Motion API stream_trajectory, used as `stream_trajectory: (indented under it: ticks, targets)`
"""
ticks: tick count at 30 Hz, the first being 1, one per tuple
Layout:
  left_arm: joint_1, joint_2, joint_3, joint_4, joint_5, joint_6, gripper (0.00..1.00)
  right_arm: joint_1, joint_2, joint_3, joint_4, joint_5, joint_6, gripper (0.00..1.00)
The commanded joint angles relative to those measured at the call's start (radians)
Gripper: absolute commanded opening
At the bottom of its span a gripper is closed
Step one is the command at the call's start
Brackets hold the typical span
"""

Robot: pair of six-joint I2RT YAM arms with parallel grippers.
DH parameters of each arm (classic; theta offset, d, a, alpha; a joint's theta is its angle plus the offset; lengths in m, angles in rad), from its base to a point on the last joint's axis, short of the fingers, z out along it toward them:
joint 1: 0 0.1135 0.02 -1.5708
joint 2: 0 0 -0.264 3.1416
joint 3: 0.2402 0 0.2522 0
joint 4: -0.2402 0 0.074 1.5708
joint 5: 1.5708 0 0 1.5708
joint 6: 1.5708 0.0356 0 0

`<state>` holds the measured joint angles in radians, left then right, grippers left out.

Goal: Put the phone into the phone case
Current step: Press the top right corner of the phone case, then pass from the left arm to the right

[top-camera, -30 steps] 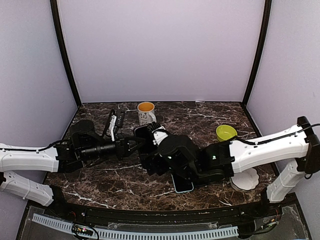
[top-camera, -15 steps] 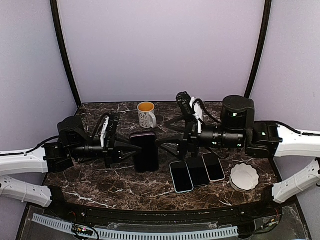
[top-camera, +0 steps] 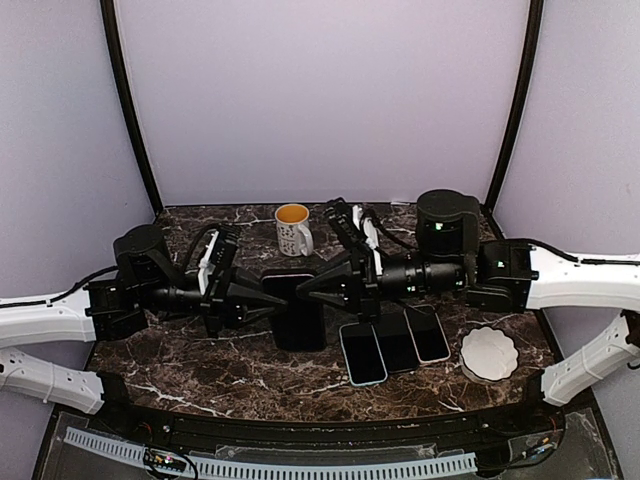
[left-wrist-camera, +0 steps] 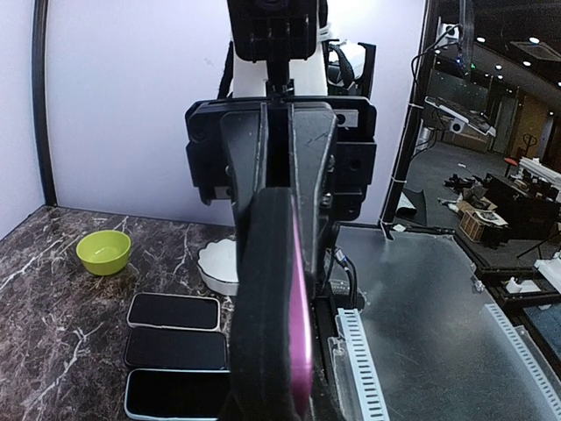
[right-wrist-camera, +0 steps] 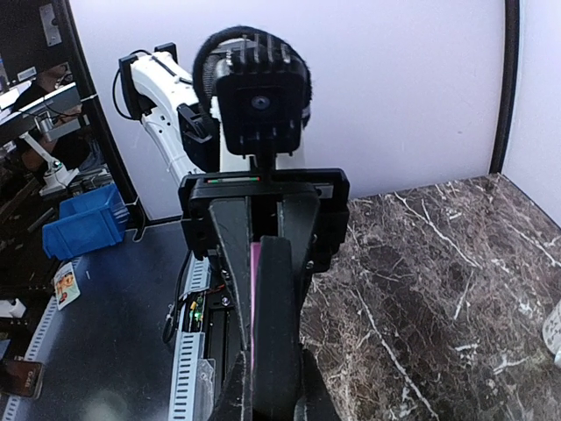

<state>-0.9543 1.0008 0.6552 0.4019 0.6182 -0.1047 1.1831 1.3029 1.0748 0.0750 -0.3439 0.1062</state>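
- The phone case [top-camera: 297,315], a dark slab with a pink edge, is above the middle of the tabletop [top-camera: 200,350], between the two grippers. Both wrist views show it edge-on and upright. The top view shows its broad dark face.
- I cannot tell whether a phone is seated in it. I also cannot tell whether its lower end touches the tabletop or hangs clear of it.
- The left gripper [top-camera: 272,303] reaches in level from the left. Its jaws are closed on the left side of the case, pinching it across its thickness, as the right wrist view shows head-on.
- The right gripper [top-camera: 305,290] comes in level from the right, tip to tip with the left one. Its jaws are clamped on the opposite side of the case in the same way.
- Just to the right of the case, under the right arm, three phones lie flat, side by side and screen up. They are a light-rimmed one [top-camera: 362,353] nearest the case, a dark one [top-camera: 397,342] in the middle and a third [top-camera: 427,333] on the outside.
- A white scalloped dish [top-camera: 489,353] sits just beyond the phones to the right.
- A lime-green bowl [left-wrist-camera: 103,252] stands farther back on that side, seen only in the left wrist view.
- A patterned white mug [top-camera: 293,230] with an orange interior stands behind the case, near the back wall.
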Motion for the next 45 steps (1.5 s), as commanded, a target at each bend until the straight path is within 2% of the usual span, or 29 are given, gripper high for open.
stream_trajectory:
  ticks: [1,2,4,6,8,9,10,11,13,16,17,19,20,23,30,31,33,35,36,38,40,41,43,45]
  targets:
    - [-0.008,-0.019,0.053,0.048,-0.004,-0.005,0.05,-0.011,-0.041,-0.002,0.119,-0.02,-0.004,0.0]
    - [-0.008,-0.023,0.054,0.049,-0.023,-0.014,0.26,-0.013,-0.048,-0.004,0.119,-0.023,-0.006,0.0]
    - [-0.008,-0.037,0.051,0.053,-0.059,-0.025,0.54,-0.015,-0.059,-0.003,0.115,-0.029,-0.009,0.0]
    - [-0.008,-0.053,0.04,0.064,-0.103,-0.03,0.57,-0.017,-0.066,0.0,0.113,-0.033,-0.01,0.0]
    - [-0.008,-0.061,0.032,0.071,-0.132,-0.033,0.47,-0.017,-0.067,0.004,0.114,-0.04,-0.008,0.0]
    - [-0.008,-0.061,0.032,0.071,-0.135,-0.034,0.34,-0.017,-0.066,0.005,0.114,-0.043,-0.007,0.0]
    - [-0.008,-0.058,0.034,0.067,-0.134,-0.036,0.26,-0.018,-0.065,0.009,0.114,-0.045,-0.007,0.0]
    - [-0.008,-0.055,0.036,0.064,-0.129,-0.037,0.11,-0.017,-0.064,0.011,0.112,-0.048,-0.007,0.0]
    - [-0.008,-0.047,0.044,0.055,-0.121,-0.041,0.01,-0.017,-0.063,0.015,0.11,-0.053,-0.007,0.0]
    - [-0.008,-0.047,0.052,0.057,-0.124,-0.046,0.0,-0.018,-0.058,0.014,0.093,-0.039,-0.007,0.0]
    - [-0.008,-0.049,0.05,0.065,-0.129,-0.056,0.0,-0.017,-0.057,0.009,0.088,-0.031,-0.006,0.04]
    - [-0.008,-0.063,0.039,0.097,-0.173,-0.081,0.0,-0.02,-0.057,-0.012,0.082,-0.013,0.004,0.24]
    - [-0.008,-0.076,0.027,0.125,-0.191,-0.09,0.0,-0.022,-0.057,-0.023,0.08,-0.006,0.011,0.28]
    - [-0.008,-0.095,0.005,0.184,-0.225,-0.125,0.0,-0.026,-0.048,-0.053,0.082,0.011,0.046,0.3]
    - [-0.008,-0.071,0.02,0.208,-0.179,-0.157,0.0,-0.029,-0.008,-0.053,0.089,-0.008,0.067,0.31]
    - [-0.008,-0.072,0.02,0.212,-0.181,-0.158,0.0,-0.03,-0.006,-0.052,0.09,-0.014,0.067,0.3]
    - [-0.008,-0.073,0.021,0.211,-0.176,-0.158,0.0,-0.03,-0.002,-0.054,0.091,-0.022,0.071,0.21]
    - [-0.008,-0.074,0.02,0.208,-0.175,-0.16,0.0,-0.03,0.001,-0.053,0.091,-0.03,0.074,0.03]
    - [-0.008,-0.074,0.021,0.204,-0.178,-0.16,0.0,-0.031,0.001,-0.052,0.091,-0.034,0.077,0.0]
    - [-0.008,-0.073,0.03,0.177,-0.194,-0.152,0.0,-0.036,-0.001,-0.052,0.091,-0.037,0.094,0.0]
    - [-0.007,-0.072,0.052,0.113,-0.247,-0.136,0.25,-0.049,0.0,-0.055,0.084,-0.028,0.127,0.0]
    - [-0.007,-0.071,0.065,0.043,-0.278,-0.127,0.49,-0.056,0.004,-0.061,0.073,-0.02,0.149,0.0]
    - [-0.006,-0.062,0.115,-0.09,-0.416,-0.098,0.73,-0.071,0.029,-0.074,0.048,0.006,0.212,0.0]
    - [-0.005,-0.036,0.174,-0.239,-0.62,-0.078,0.85,-0.09,0.096,-0.079,0.016,0.022,0.296,0.0]
